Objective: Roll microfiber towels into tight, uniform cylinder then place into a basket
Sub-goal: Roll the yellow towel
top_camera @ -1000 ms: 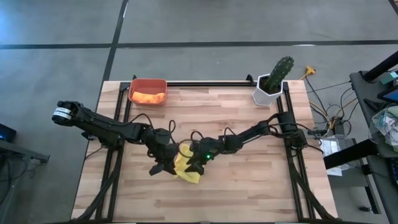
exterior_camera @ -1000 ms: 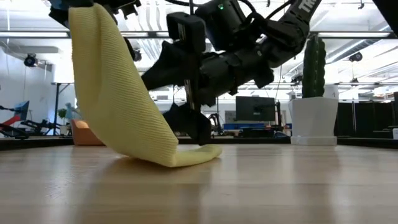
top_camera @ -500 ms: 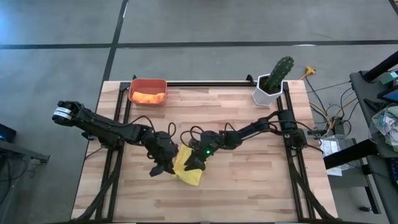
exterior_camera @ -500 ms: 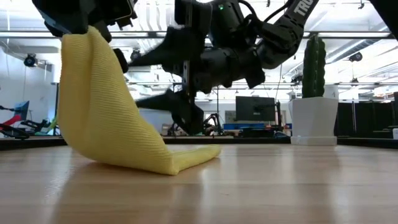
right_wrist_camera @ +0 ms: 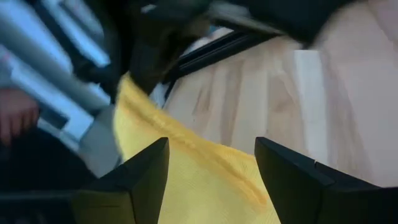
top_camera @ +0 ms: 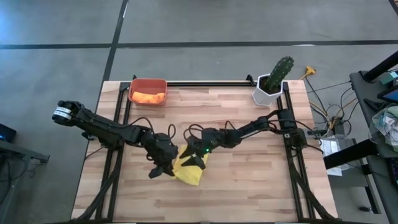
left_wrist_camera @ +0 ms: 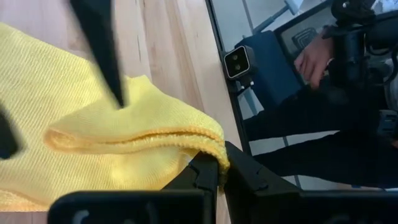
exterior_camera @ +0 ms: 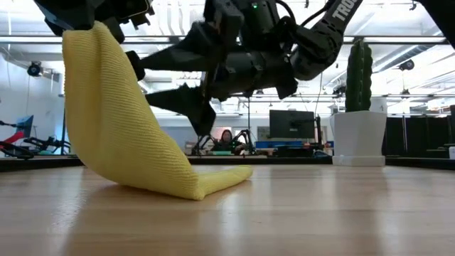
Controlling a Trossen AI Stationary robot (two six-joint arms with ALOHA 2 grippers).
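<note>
Bright yellow square microfiber towel [exterior_camera: 124,135]: soft, light, limp, with a ribbed weave likely grippy enough for rubber pads. Draped from a lifted corner down to the pale wooden desk [exterior_camera: 320,213], lower end lying folded on the boards near the middle. No stiffness of its own, so probably prone to sagging and unrolling unless pinned; best taken at a hem or doubled edge, where two layers give something to bite.

Left pincer [left_wrist_camera: 221,171] clenched on a folded edge of the cloth, holding it up. Right pincer [right_wrist_camera: 211,171] released, fingers partly open, poised just above the yellow fabric, grasping nothing.

Farther back, near the desk's far left corner, small shallow red-orange plastic basket [top_camera: 148,91] with an orange cloth [top_camera: 148,96] inside.
</note>
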